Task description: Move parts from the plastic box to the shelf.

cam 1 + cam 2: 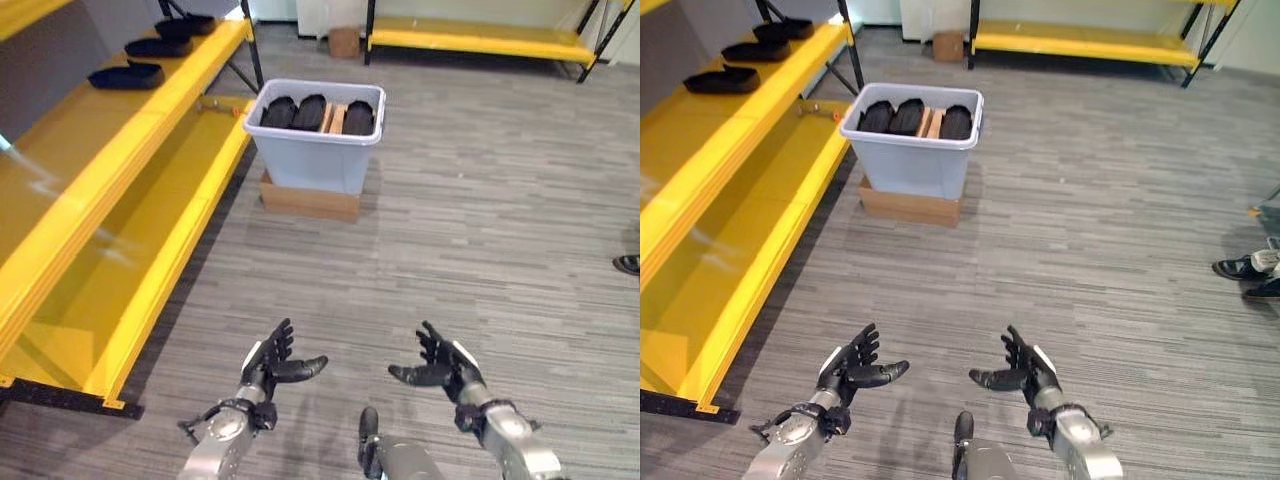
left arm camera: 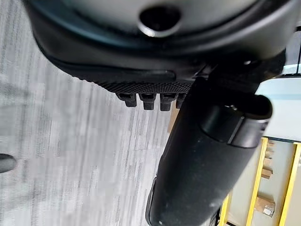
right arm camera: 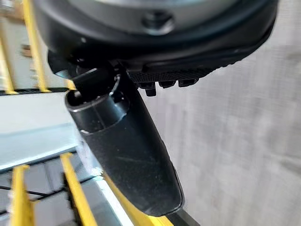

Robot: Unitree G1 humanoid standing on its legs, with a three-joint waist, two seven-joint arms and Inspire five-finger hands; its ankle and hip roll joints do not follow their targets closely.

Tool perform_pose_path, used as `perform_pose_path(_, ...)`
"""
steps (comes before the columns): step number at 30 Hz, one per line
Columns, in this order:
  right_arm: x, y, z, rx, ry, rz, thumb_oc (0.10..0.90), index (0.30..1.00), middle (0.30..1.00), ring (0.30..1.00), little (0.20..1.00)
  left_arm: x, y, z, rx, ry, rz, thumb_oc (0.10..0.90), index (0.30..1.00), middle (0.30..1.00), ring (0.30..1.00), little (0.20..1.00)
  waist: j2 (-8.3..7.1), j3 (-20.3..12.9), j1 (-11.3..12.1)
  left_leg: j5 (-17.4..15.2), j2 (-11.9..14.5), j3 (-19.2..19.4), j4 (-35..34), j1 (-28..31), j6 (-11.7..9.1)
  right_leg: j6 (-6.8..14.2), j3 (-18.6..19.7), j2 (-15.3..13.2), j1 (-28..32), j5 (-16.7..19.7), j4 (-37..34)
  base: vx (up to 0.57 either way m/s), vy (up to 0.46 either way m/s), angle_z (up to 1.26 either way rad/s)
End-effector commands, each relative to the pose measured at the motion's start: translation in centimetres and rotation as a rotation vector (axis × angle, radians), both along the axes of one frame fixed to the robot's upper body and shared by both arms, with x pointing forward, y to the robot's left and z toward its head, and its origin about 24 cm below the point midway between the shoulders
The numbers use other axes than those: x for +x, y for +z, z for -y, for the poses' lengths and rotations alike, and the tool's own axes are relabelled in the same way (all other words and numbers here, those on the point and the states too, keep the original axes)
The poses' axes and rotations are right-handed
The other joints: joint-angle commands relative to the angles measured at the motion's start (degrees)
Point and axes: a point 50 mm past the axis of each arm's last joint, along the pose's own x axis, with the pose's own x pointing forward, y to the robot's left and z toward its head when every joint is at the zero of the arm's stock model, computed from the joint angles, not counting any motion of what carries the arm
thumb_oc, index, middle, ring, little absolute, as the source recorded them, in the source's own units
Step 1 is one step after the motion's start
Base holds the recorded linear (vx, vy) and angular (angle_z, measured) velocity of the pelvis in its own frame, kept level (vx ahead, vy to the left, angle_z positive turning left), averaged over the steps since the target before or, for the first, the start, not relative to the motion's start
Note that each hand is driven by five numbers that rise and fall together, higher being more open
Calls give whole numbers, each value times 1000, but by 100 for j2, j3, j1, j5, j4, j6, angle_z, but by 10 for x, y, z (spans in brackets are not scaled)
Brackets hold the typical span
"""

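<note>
Both hands, left hand (image 1: 272,362) and right hand (image 1: 441,366), hang open and empty. Your parts (image 1: 310,112) sit far ahead in the plastic box (image 1: 315,150). Walk crooked and you could bump the yellow shelf (image 1: 150,115).

left hand (image 1: 845,368) empty | right hand (image 1: 1025,372) empty | plastic box (image 1: 912,140) holds parts (image 1: 906,117)
</note>
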Motion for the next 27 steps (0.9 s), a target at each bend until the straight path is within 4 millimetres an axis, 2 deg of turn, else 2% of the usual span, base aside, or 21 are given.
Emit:
perform_pose_path(1, 15, 30, 7, 7, -33, 186, 900, 1000, 1000, 1000, 1000, 26, 47, 5, -17, -38, 270, 900, 1000, 1000, 1000, 1000, -196, 59, 61, 742, 553, -210, 475, -352, -194, 794, 100, -227, 296, -286, 79, 38, -59, -9)
perform_pose_path(2, 15, 30, 7, 10, -31, 184, 900, 1000, 1000, 1000, 1000, 26, 48, 7, -24, -38, 272, 900, 1000, 1000, 1000, 1000, -216, 125, 121, 861, 449, -269, 761, -501, -231, 754, 73, -229, 420, -327, 34, 99, -21, -14)
perform_pose_path(3, 13, 28, 10, 9, -41, 178, 900, 1000, 1000, 1000, 1000, 26, 47, 7, -22, -37, 269, 900, 1000, 1000, 1000, 1000, -247, 204, 196, 760, 254, -303, 853, -851, -212, 751, 120, -270, 592, -366, -61, 153, -10, -7)
perform_pose_path(4, 11, 27, 11, 7, -44, 176, 900, 1000, 1000, 1000, 1000, 25, 46, 9, -25, -43, 264, 900, 1000, 1000, 1000, 1000, -283, 215, 213, 690, 229, -251, 604, -1075, -134, 778, 171, -303, 674, -364, -121, 165, 21, 6)
perform_pose_path(6, 10, 26, 10, 11, -50, 176, 900, 1000, 1000, 1000, 1000, 25, 44, 10, -29, -45, 256, 900, 1000, 1000, 1000, 1000, -357, 224, 252, 607, 435, -194, 86, -1365, -41, 838, 229, -344, 804, -419, -165, 128, 35, 13)
perform_pose_path(7, 10, 26, 10, 12, -50, 176, 900, 1000, 1000, 1000, 1000, 25, 44, 10, -29, -45, 256, 900, 1000, 1000, 1000, 1000, -357, 229, 265, 591, 441, -182, 85, -1347, -41, 840, 242, -341, 812, -430, -161, 259, 175, -4)
perform_pose_path(8, 9, 22, 8, 1, -44, 164, 900, 1000, 1000, 1000, 1000, 22, 41, 5, -14, -30, 244, 900, 1000, 1000, 1000, 1000, -333, 258, 403, 1075, 813, -330, -1063, -1614, -145, 903, 389, -295, 1018, -573, -120, 212, 146, -17)
perform_pose_path(9, 8, 22, 8, 1, -44, 163, 900, 1000, 1000, 1000, 1000, 22, 41, 5, -14, -30, 244, 900, 1000, 1000, 1000, 1000, -343, 270, 409, 1092, 809, -322, -1100, -1576, -154, 898, 395, -301, 1033, -579, -117, 289, 213, -24)
perform_pose_path(10, 8, 22, 7, 0, -44, 162, 900, 1000, 1000, 1000, 1000, 21, 41, 3, -9, -24, 241, 900, 1000, 1000, 1000, 1000, -288, 275, 461, 1453, 1002, -409, -1418, -1692, -256, 930, 441, -272, 1132, -652, -113, 156, 100, -24)
perform_pose_path(12, 7, 19, 7, 2, -50, 153, 900, 1000, 1000, 1000, 1000, 21, 41, 1, -6, -13, 240, 900, 1000, 1000, 1000, 1000, -201, 275, 537, 1851, 1208, -436, -1959, -1681, -386, 980, 494, -248, 1337, -760, -127, 242, 176, -20)
perform_pose_path(13, 7, 20, 5, 10, -46, 154, 900, 1000, 1000, 1000, 1000, 20, 40, -2, -11, 5, 237, 900, 1000, 1000, 1000, 1000, -174, 224, 549, 1683, 1169, -428, -2220, -1434, -341, 1024, 516, -266, 1348, -830, -51, 234, 189, -23)
perform_pose_path(15, 6, 18, 1, 23, -39, 155, 900, 1000, 1000, 1000, 1000, 21, 42, -4, -4, 1, 247, 900, 1000, 1000, 1000, 1000, -184, 163, 579, 1670, 1038, -423, -2381, -1248, -271, 1068, 584, -307, 1445, -879, 22, 219, 162, -47)
perform_pose_path(17, 8, 19, -3, 40, -41, 163, 900, 1000, 1000, 1000, 1000, 22, 44, -6, 10, 0, 258, 900, 1000, 1000, 1000, 1000, -189, 102, 576, 1553, 865, -359, -2381, -1127, -178, 1138, 598, -417, 1450, -869, 111, 173, 140, -47)
perform_pose_path(18, 8, 19, -3, 40, -41, 163, 900, 1000, 1000, 1000, 1000, 22, 44, -6, 11, 0, 258, 900, 1000, 1000, 1000, 1000, -195, 104, 580, 1548, 860, -352, -2379, -1123, -174, 1142, 603, -423, 1450, -875, 118, 158, 141, -8)
perform_pose_path(21, 13, 21, -8, 45, -38, 173, 900, 1000, 1000, 1000, 1000, 27, 48, -7, 28, 2, 277, 900, 1000, 1000, 1000, 1000, -248, 31, 584, 1213, 634, -211, -1994, -1287, -4, 1241, 581, -626, 1409, -877, 297, 211, 207, 19)
perform_pose_path(22, 18, 26, -13, 68, -32, 195, 900, 1000, 1000, 1000, 1000, 28, 51, -9, 29, 15, 287, 900, 1000, 1000, 1000, 1000, -294, -33, 602, 967, 478, -169, -1852, -1306, 144, 1353, 592, -762, 1332, -701, 563, 197, 206, 25)
perform_pose_path(23, 18, 26, -13, 68, -32, 194, 900, 1000, 1000, 1000, 1000, 28, 51, -9, 29, 15, 287, 900, 1000, 1000, 1000, 1000, -297, -36, 604, 963, 474, -166, -1847, -1311, 149, 1359, 597, -767, 1324, -705, 572, 194, 218, 21)
perform_pose_path(25, 18, 26, -18, 79, -21, 199, 900, 1000, 1000, 1000, 1000, 29, 51, -11, 51, 23, 287, 900, 1000, 1000, 1000, 1000, -314, -31, 596, 775, 348, -123, -1781, -1229, 325, 1455, 663, -886, 1041, -310, 1190, 83, 120, 15)
perform_pose_path(26, 18, 26, -18, 79, -21, 199, 900, 1000, 1000, 1000, 1000, 29, 51, -11, 51, 23, 287, 900, 1000, 1000, 1000, 1000, -314, -37, 595, 778, 348, -123, -1785, -1233, 325, 1454, 663, -885, 1035, -308, 1189, 124, 209, 9)
perform_pose_path(27, 18, 25, -22, 71, -6, 191, 900, 1000, 1000, 1000, 1000, 30, 51, -12, 62, 25, 284, 900, 1000, 1000, 1000, 1000, -276, 33, 562, 678, 262, -70, -1790, -1067, 479, 1502, 702, -968, 733, 231, 1901, 133, 225, 3)
